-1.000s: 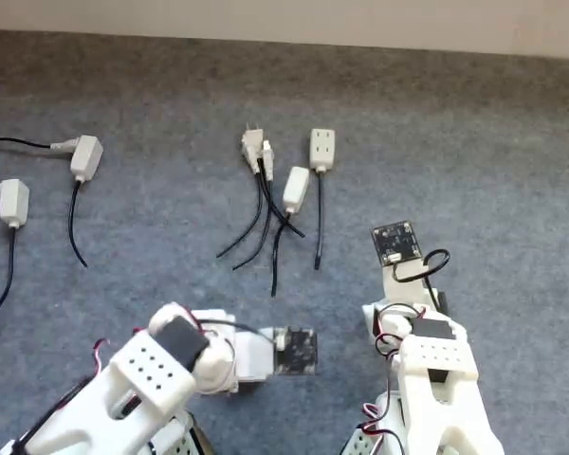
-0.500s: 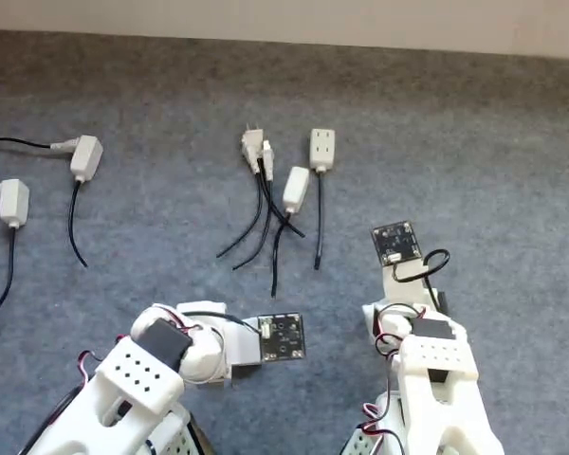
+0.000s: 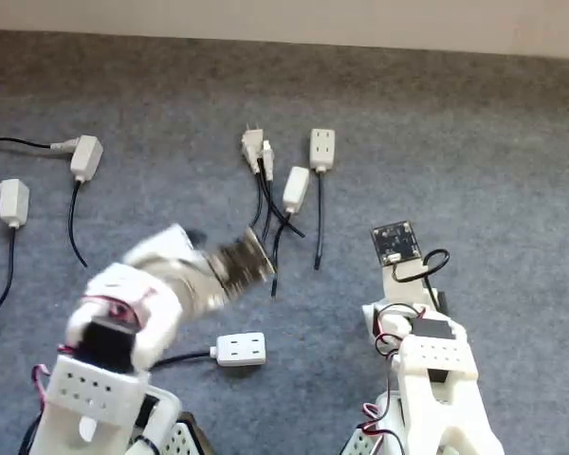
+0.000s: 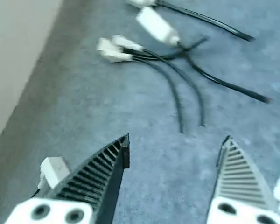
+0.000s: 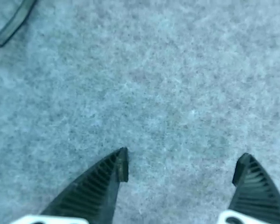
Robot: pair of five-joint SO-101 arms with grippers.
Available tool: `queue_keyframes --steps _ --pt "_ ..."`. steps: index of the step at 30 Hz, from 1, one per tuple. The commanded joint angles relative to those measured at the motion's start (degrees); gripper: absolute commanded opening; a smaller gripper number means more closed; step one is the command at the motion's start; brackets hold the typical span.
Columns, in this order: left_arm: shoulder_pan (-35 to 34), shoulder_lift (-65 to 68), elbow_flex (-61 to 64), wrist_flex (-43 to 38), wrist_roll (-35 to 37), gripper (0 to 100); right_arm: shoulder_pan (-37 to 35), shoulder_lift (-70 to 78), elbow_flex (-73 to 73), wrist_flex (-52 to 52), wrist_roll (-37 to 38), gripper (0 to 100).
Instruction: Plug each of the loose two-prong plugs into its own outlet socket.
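Ahead of your left hand, spread wide, lie the plugs. Your right hand gapes above the carpet.

Soft, even, fairly bright light on the grey carpet, dimmer along its far edge.

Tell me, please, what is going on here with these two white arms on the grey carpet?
The left tool is open and empty, above the grey carpet, facing the cluster of white two-prong plugs on black cords. The right tool is also open, over bare carpet. A white rectangular outlet socket lies loose near the left arm's base. Neither tool holds anything yet.
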Motion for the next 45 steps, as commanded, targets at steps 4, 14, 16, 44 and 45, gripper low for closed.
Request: queue_keyframes --steps 4,14,16,44,45 --pt "-8.40 26.59 -18.33 -7.82 14.59 26 -0.66 -0.40 -0.22 -0.75 -0.26 35.0" --pt "-6.29 72.22 -52.88 -7.21 26.02 25 -0.66 -0.66 -0.22 -0.75 -0.26 35.0" --pt "-4.62 77.67 -57.71 -5.54 26.02 25 -0.66 -0.66 -0.22 -0.75 -0.26 35.0" --pt "-4.09 116.44 -91.03 -5.89 26.20 25 -0.66 -0.75 -0.13 -0.84 -0.35 35.0" --pt "-4.00 117.67 -91.38 -6.15 26.20 25 -0.66 -0.75 -0.13 -0.84 -0.35 35.0"
